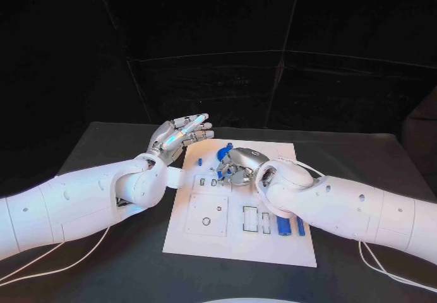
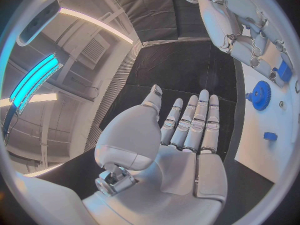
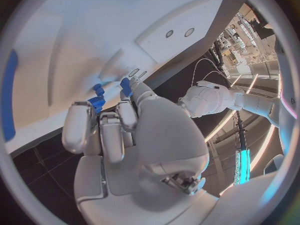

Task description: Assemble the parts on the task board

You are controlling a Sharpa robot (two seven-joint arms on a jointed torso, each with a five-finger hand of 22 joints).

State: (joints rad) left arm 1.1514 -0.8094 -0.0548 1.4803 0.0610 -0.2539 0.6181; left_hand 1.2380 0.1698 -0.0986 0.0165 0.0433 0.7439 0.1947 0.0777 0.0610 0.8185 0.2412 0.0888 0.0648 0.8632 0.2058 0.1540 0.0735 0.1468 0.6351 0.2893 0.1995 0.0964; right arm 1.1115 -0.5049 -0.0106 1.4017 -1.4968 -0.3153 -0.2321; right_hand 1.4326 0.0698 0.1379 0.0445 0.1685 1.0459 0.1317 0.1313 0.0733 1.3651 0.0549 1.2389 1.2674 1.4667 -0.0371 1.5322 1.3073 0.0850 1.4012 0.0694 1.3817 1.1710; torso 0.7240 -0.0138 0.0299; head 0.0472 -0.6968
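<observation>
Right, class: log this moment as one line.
left hand: open, raised beside task board | right hand: fingers near blue gear

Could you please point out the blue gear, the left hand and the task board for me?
Blue gear point(image 2: 260, 95), left wrist view, on its toothed face.
Left hand point(image 1: 179, 136), head view, on its palm.
Task board point(image 1: 239, 243), head view, on its bare near edge.

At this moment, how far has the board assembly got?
Early to midway, as far as I can judge. A blue gear already sits on the task board. The right hand is above the board, its fingers bent beside small blue parts; whether it grips one is unclear. The left hand is raised and empty. Two blue bars lie loose near the board's edge.
</observation>
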